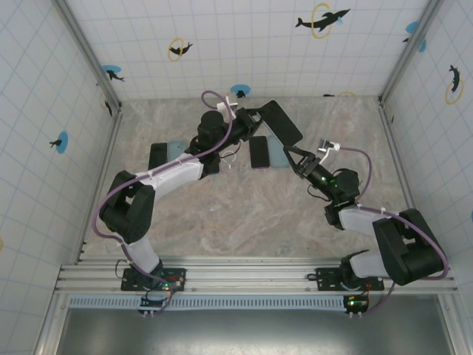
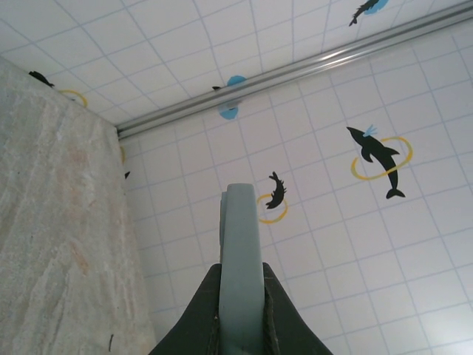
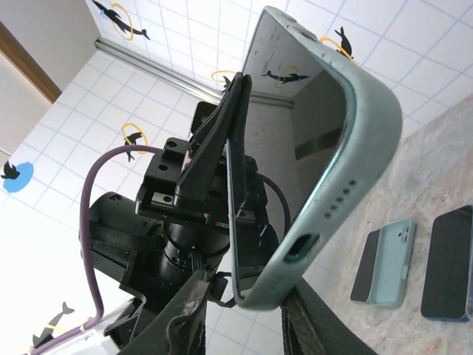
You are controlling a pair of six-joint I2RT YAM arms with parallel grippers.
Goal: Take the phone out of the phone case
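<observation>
Held item: one phone in phone case, raised off table, clamped edgewise in left gripper; lower end between right gripper jaws, partly closed, contact unclear. Flat on table — three spare phones, two spare cases.

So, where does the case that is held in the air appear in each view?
Top external: case at the upper centre, dark and slanted.
Left wrist: bottom centre, seen edge-on.
Right wrist: centre, large and tilted.
Shared landmark: the left gripper, clamped on it.
</observation>
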